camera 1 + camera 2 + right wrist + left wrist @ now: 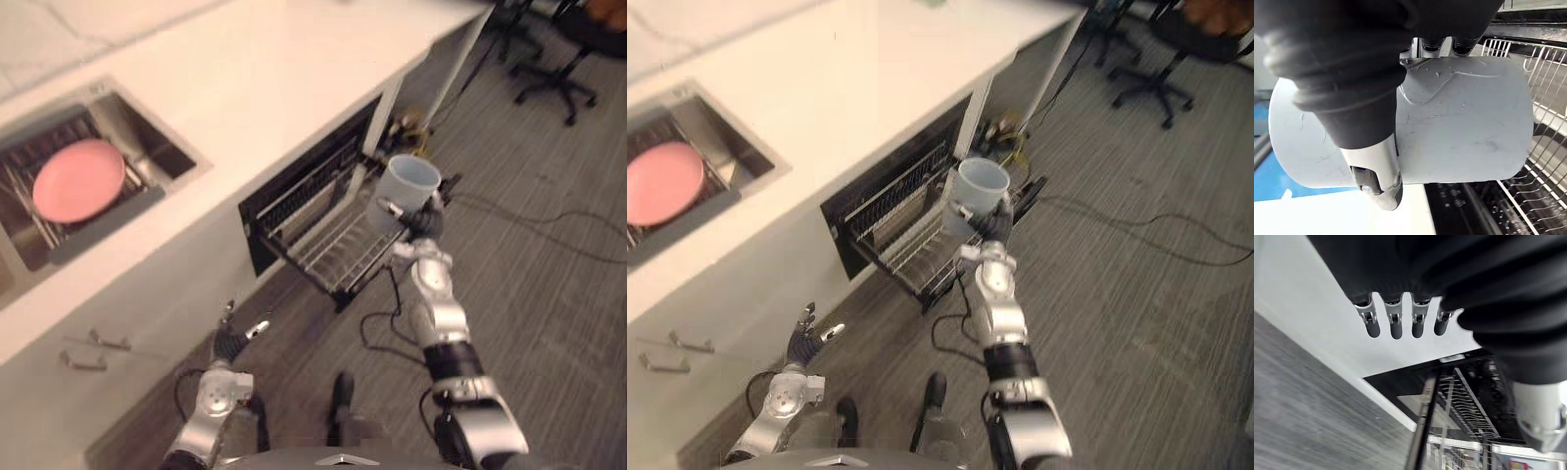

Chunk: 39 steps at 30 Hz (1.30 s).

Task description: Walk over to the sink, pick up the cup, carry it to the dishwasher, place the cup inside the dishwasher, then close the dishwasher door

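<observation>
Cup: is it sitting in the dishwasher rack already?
No, the right hand grips the cup and holds it up beside the pulled-out dishwasher rack.

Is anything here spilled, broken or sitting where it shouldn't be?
Nothing stands out. The right hand holds the cup mouth-up by the pulled-out dishwasher rack, with nothing spilled. A pink plate rests in the sink, and the left hand hangs open.
</observation>
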Motion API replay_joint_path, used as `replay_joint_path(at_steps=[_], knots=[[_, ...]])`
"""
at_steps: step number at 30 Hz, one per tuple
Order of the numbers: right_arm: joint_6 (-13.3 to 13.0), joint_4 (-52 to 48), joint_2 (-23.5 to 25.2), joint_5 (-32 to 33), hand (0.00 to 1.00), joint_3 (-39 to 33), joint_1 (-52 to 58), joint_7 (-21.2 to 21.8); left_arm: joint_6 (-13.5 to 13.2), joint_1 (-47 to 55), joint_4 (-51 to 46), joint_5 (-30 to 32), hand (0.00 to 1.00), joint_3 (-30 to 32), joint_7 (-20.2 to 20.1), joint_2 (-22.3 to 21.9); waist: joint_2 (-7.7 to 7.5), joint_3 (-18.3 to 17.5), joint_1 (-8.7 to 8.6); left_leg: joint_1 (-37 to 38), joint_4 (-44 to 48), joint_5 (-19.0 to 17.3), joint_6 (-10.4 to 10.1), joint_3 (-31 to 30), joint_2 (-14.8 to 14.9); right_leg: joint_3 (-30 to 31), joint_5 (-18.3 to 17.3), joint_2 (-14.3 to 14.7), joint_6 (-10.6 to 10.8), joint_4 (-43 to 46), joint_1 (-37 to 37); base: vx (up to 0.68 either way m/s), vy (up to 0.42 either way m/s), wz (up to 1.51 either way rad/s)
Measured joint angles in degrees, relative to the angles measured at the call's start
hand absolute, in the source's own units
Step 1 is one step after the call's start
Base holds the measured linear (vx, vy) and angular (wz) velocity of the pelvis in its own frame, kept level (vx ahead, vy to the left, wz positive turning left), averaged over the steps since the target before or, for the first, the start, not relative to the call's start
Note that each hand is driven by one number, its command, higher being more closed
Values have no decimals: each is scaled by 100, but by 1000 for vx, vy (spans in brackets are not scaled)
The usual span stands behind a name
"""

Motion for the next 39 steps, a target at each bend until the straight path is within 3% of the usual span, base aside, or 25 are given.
replay_joint_path(at_steps=[5,11,13,21,26,29,33,34,39], knots=[[235,997,-607,-129,100,32,-971,150,-13,-73,283,-109,0,264,-87,35,133,574,209,-423,233,68,2,-237,8,-247,132,0,13,1,-188,-85,19,27],[435,2348,-1370,-188,100,418,-2335,640,-196,-83,432,-129,0,526,-279,82,275,1054,442,-963,375,177,35,-492,-52,-450,235,-44,-11,2,-504,-42,54,23],[490,2835,-1590,-202,100,671,-2768,874,-300,-86,498,-257,0,577,-324,68,393,1229,545,-1063,391,212,57,-555,-86,-522,260,-71,-9,2,-551,-20,69,16],[736,4383,-1903,-447,100,1218,-3839,1678,-438,-282,564,-601,0,484,-480,63,692,1416,809,-1629,406,367,40,-802,-132,-768,291,-81,-51,3,-972,-19,39,16],[958,4815,-2140,-663,100,1243,-4205,1794,-423,-397,619,-787,0,363,-553,62,920,1533,888,-1898,402,443,38,-948,-170,-931,305,-100,-70,3,-1151,-5,25,15],[1070,4910,-2242,-841,100,1247,-4327,1799,-430,-405,615,-975,0,357,-594,61,978,1550,957,-2086,359,516,42,-996,-194,-1001,316,-124,-85,3,-1321,-9,31,14],[1090,5056,-2422,-895,100,1357,-4595,1885,-428,-419,650,-976,0,315,-670,101,1108,1596,1036,-2191,320,573,42,-1082,-232,-1071,320,-145,-90,3,-1394,-18,45,12],[1087,5055,-2467,-896,0,1426,-4661,1953,-428,-419,673,-976,0,294,-683,139,1109,1595,1056,-2210,274,609,39,-1093,-238,-1085,318,-148,-92,3,-1427,-19,31,6],[1068,5055,-2477,-890,0,1592,-4688,2014,-424,-418,948,-973,0,130,-685,311,1109,1595,1123,-2220,110,715,10,-1119,-243,-1125,302,-148,-116,4,-1500,-9,4,4]])
